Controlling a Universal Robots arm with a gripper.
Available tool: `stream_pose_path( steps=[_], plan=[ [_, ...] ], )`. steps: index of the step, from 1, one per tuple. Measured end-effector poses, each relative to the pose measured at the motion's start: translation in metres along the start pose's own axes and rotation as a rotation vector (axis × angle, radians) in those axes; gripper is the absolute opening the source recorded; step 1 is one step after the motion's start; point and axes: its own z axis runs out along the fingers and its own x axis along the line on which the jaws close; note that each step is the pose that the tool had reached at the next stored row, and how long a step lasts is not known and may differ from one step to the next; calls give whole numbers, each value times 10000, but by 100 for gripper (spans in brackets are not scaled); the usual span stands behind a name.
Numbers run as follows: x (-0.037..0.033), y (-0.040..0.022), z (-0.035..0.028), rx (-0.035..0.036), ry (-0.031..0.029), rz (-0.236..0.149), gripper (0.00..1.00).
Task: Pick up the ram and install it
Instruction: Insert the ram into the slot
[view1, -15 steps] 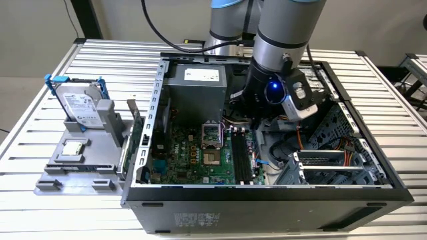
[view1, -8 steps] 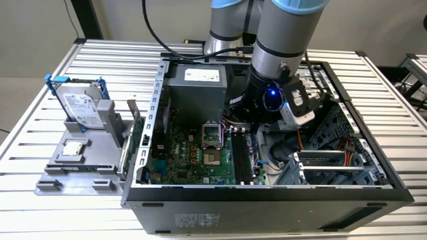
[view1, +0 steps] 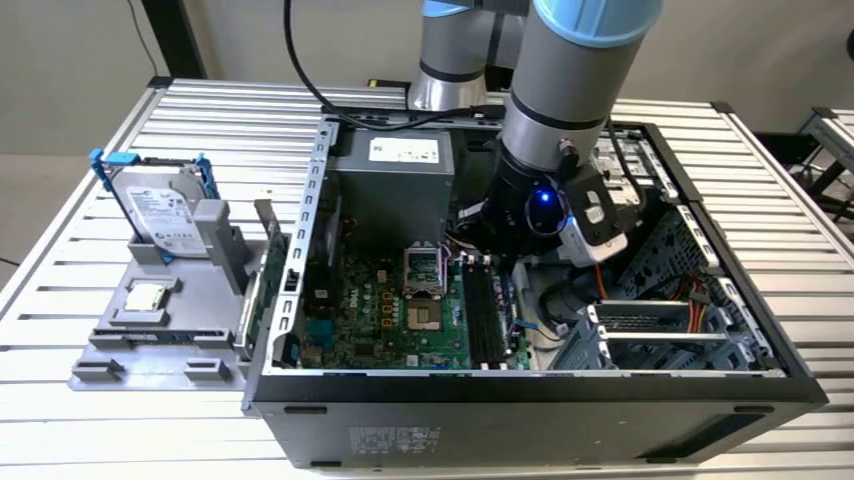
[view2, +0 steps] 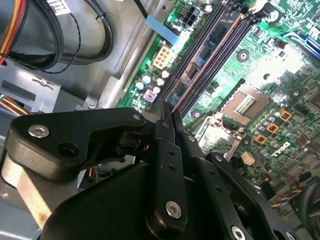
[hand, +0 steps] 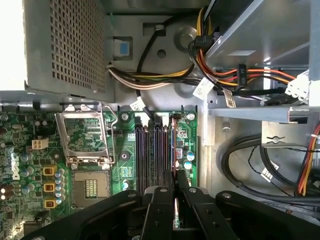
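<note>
The ram shows edge-on as a thin coppery line between my fingertips, and it runs along the black slots of the green motherboard. In the second wrist view the ram lies over the slot nearest the case's metal wall; whether it is seated I cannot tell. My gripper is shut on the middle of the ram, fingers almost together. It is low inside the open computer case, and the exterior view has the gripper just above the slots. The second wrist view also shows the gripper.
An open processor socket lies beside the slots. A power supply and cable bundles crowd the case's far end; a drive cage fills the exterior view's right. Outside, a grey tray holds a hard drive and a processor chip.
</note>
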Motion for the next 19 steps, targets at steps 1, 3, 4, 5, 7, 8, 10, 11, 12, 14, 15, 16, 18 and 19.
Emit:
stream_pose_path(
  steps=[1, 3, 4, 5, 7, 8, 10, 11, 12, 14, 15, 16, 18, 19],
  plan=[
    [0, 0, 0, 0, 1, 0, 0],
    [0, -1, 0, 1, 1, -2, 0],
    [-1, -7, 1, -1, 1, -4, 0],
    [-1, -12, 1, 2, 1, -4, 0],
    [-1, -13, 4, 54, -1, -5, 0],
    [-1, -14, 5, 116, -2, -6, 0],
    [-1, -14, 12, 217, -6, -9, 0],
    [-1, -14, 19, 237, -7, -10, 0],
    [-1, -14, 29, 254, -7, -10, 0],
    [0, -15, 55, 275, -8, -10, 0],
    [0, -15, 63, 289, -8, -10, 0],
    [0, -16, 71, 293, -9, -10, 0],
    [1, -17, 90, 317, -10, -10, 0],
    [1, -17, 100, 361, -11, -12, 0]
  ],
)
